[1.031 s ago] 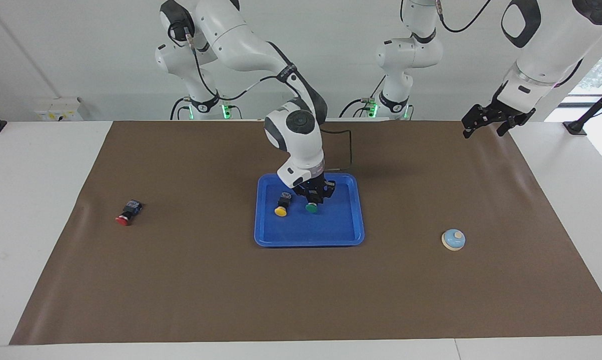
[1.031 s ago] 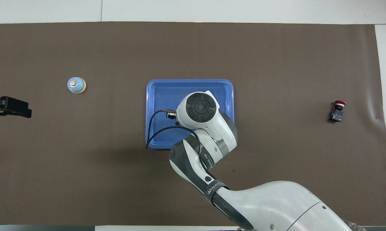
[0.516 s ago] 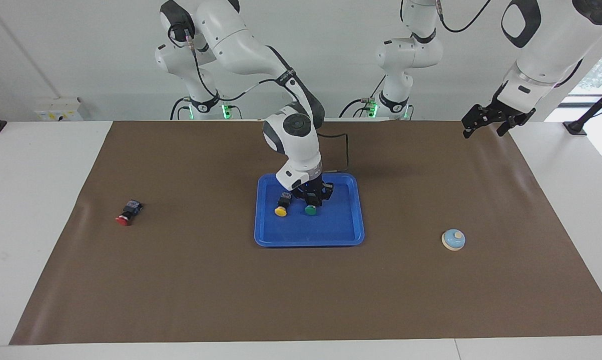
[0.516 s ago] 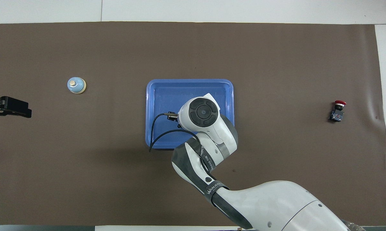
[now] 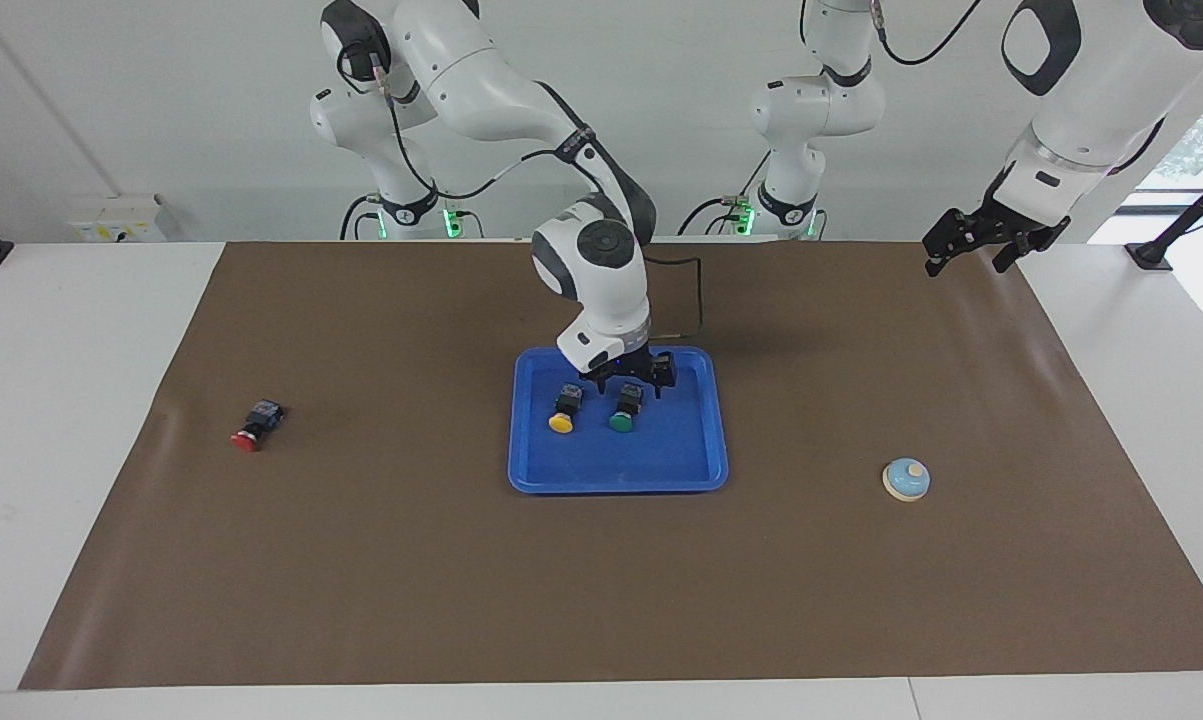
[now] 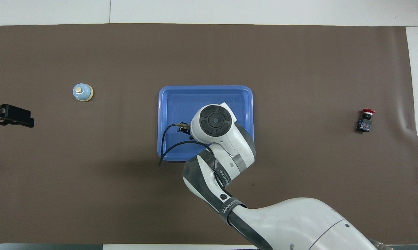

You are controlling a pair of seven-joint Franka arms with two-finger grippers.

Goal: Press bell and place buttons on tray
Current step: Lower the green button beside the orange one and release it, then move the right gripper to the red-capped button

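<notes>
Starting with the facing view, the right gripper (image 5: 629,379) was seen with its fingers spread apart and holding nothing, just over the green-capped push-button switch with a dark boxy body (image 5: 624,410), which lay on the shallow bright-blue plastic tray with a raised rim (image 5: 696,478), probably released there so that it rested beside the yellow-capped push-button switch (image 5: 564,410). The red-capped push-button switch (image 5: 255,425) was left on the brown mat toward the right arm's end of the table, well apart from the tray. The small light-blue dome bell on a cream base (image 5: 906,479) was set toward the left arm's end, and the left gripper (image 5: 981,240) was held waiting in the air, its fingers open and empty. In the overhead view, the tray's buttons and the right gripper's fingers were hidden by the right arm's wrist, so the release could be judged only from the facing view; the spacing of bell, tray and red button along the mat was shown more plainly.
</notes>
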